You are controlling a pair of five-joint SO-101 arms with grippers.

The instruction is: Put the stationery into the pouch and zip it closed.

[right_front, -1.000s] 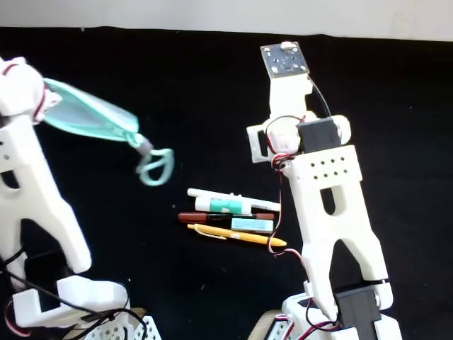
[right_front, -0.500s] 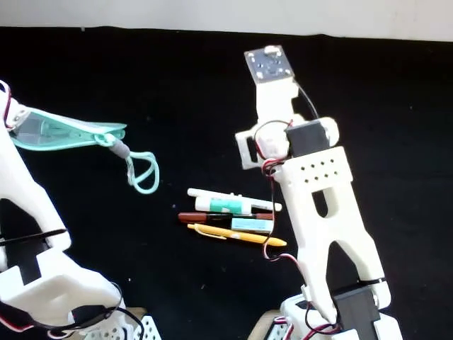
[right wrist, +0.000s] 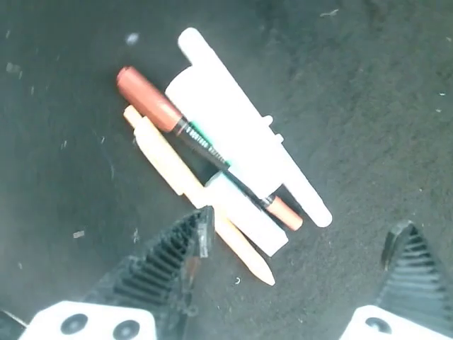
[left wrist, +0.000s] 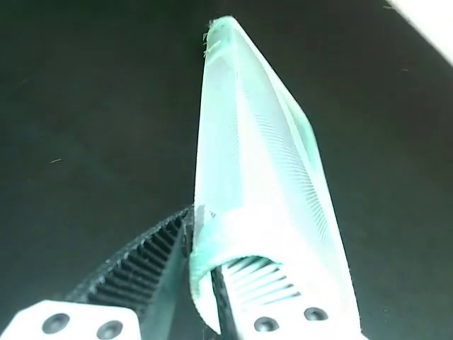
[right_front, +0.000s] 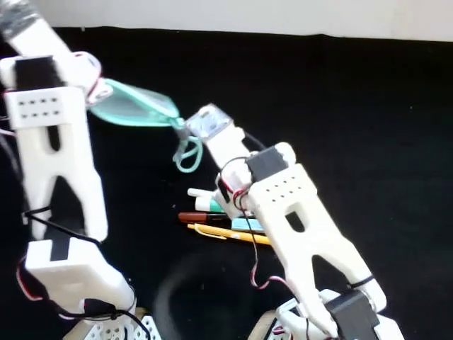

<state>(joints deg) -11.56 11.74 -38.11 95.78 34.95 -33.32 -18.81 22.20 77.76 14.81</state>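
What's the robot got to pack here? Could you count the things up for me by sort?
pouch: 1, pale green
pens and markers: 3, namely the white pen, brown marker and yellow pen
other white pieces: 2, namely the thick white tube and small white block
Total: 6

The pouch (left wrist: 262,163) looks translucent ribbed plastic, the table (right wrist: 368,85) matt.

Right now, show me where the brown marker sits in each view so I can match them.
High view: brown marker lies near the centre, just above the yellow pen.
Left wrist view: faces the pouch instead.
Right wrist view: brown marker runs diagonally, its cap end next to the yellow pen.
Shared landmark: that yellow pen, beside the marker.
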